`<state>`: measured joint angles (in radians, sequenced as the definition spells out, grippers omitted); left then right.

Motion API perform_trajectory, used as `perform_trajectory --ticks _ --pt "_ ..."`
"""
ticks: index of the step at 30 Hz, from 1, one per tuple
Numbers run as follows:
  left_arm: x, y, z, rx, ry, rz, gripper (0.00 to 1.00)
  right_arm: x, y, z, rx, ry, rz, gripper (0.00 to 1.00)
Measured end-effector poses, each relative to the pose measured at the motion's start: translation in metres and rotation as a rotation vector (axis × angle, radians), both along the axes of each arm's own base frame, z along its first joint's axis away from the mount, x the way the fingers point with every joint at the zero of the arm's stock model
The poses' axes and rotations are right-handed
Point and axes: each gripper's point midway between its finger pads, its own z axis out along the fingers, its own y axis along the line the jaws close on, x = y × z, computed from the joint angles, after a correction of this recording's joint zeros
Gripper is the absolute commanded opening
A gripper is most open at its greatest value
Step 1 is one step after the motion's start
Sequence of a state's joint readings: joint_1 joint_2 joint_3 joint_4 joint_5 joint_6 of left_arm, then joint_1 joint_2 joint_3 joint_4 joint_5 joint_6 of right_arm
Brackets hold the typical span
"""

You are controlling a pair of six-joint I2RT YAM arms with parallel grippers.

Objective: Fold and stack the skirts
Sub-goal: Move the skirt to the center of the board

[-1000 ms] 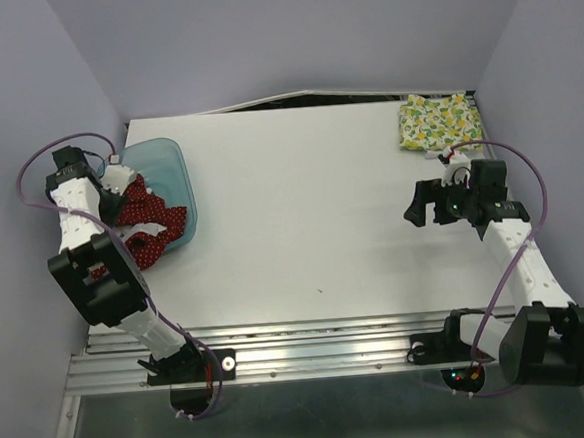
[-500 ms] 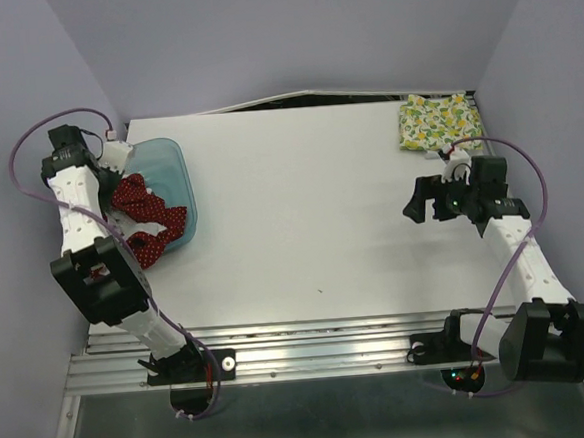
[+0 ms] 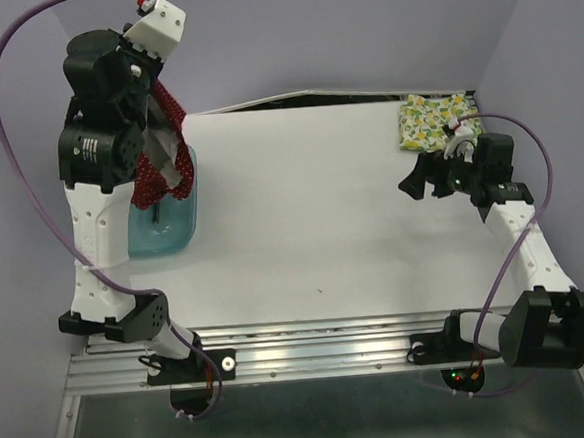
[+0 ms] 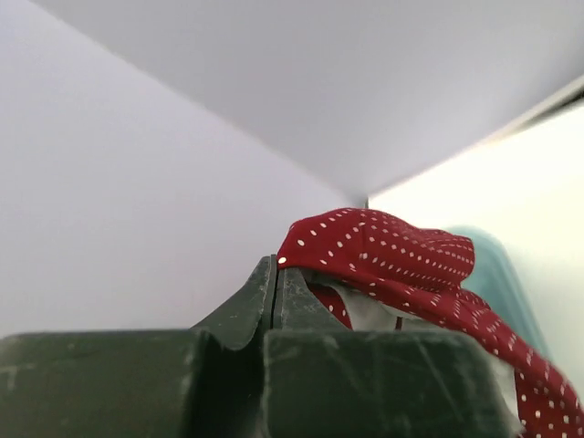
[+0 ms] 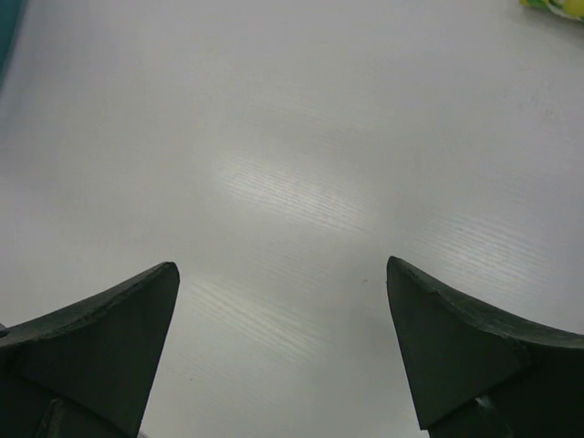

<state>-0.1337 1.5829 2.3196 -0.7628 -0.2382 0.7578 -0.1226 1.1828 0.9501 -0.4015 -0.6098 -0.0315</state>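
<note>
Lighting: bright, even, overhead. Soft glare patch on white table (image 5: 292,196); faint shadows; left wrist foreground blurred.

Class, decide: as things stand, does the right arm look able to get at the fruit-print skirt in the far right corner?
Probably yes. The right arm's open fingers hover close beside the fruit-print skirt, with only bare table between them.

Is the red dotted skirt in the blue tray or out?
Out: red skirt hangs from the left gripper, jaws shut, above the tray.
</note>
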Motion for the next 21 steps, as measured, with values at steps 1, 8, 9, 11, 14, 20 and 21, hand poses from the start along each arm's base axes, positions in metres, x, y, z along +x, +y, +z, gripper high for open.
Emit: perform_trajectory --ticks 1,8,9,11,14,20,21 --pt "-0.009 -0.023 0.022 -0.011 -0.074 -0.049 0.00 0.003 0.001 0.007 0.006 -0.020 0.008 1.00" --pt "-0.066 -0.087 0.102 -0.166 -0.365 -0.256 0.00 0.012 0.007 0.036 0.026 -0.102 0.039 1.00" --pt "-0.072 -0.096 0.107 -0.197 -0.382 -0.301 0.00 0.014 0.006 0.040 0.025 -0.114 0.039 1.00" --pt "-0.079 -0.118 0.108 -0.254 -0.395 -0.413 0.00 0.017 0.006 0.048 0.024 -0.136 0.037 1.00" --pt "-0.080 -0.151 0.089 -0.312 -0.339 -0.565 0.00 0.021 0.005 0.059 0.019 -0.170 0.031 1.00" --pt "-0.061 -0.238 -0.003 -0.406 -0.027 -0.874 0.00 0.013 0.010 0.082 0.018 -0.239 0.066 0.99" --pt "-0.060 -0.250 -0.020 -0.422 0.033 -0.917 0.00 0.008 0.014 0.092 0.027 -0.266 0.092 0.99"
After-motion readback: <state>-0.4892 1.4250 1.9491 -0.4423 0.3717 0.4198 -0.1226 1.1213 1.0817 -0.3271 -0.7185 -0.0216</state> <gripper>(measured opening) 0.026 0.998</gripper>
